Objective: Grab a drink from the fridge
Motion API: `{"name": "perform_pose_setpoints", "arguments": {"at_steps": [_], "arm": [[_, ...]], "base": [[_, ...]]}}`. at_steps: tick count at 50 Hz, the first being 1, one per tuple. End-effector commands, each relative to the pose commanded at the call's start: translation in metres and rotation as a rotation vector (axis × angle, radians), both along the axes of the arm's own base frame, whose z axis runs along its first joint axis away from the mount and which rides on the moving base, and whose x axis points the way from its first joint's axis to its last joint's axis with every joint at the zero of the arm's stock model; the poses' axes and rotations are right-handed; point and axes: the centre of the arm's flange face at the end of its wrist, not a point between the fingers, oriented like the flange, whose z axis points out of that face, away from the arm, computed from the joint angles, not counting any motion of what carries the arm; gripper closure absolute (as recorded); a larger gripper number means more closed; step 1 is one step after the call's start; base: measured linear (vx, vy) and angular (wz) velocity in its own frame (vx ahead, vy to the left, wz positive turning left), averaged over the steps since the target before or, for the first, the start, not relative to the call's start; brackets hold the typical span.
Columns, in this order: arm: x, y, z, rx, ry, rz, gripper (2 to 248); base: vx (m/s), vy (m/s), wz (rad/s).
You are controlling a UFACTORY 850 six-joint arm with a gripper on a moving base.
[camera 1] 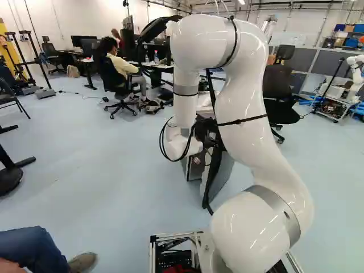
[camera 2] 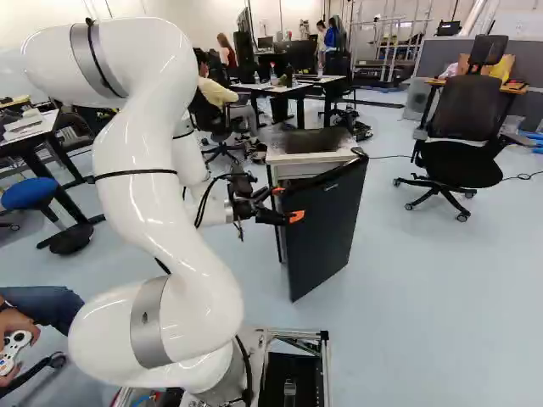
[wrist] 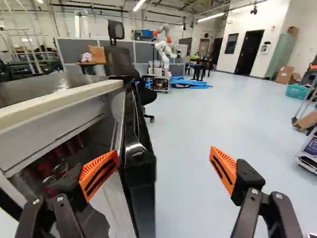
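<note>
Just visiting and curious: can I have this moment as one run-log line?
fridge door: open | gripper: open, fingers either side of door | cans: inside fridge | drink: none gripped

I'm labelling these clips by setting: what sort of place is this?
Likely a robotics lab or shared workshop: another robot stands across the room, desks with monitors line the wall, and a small fridge stands ahead of the arm.
</note>
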Motion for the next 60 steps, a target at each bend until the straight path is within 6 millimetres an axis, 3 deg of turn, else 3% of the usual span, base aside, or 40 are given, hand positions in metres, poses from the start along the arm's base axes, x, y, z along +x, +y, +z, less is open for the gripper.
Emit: {"name": "perform_pose_setpoints", "arguments": {"at_steps": [40,60], "arm": [[-0.029,-0.075,0.001,-0.010,0.011,-0.410,3],[-0.027,-0.117,0.003,-0.001,-0.024,-0.633,3]], "base": [[0.000,0.000,0.000],[0.000,0.000,0.000]]}}
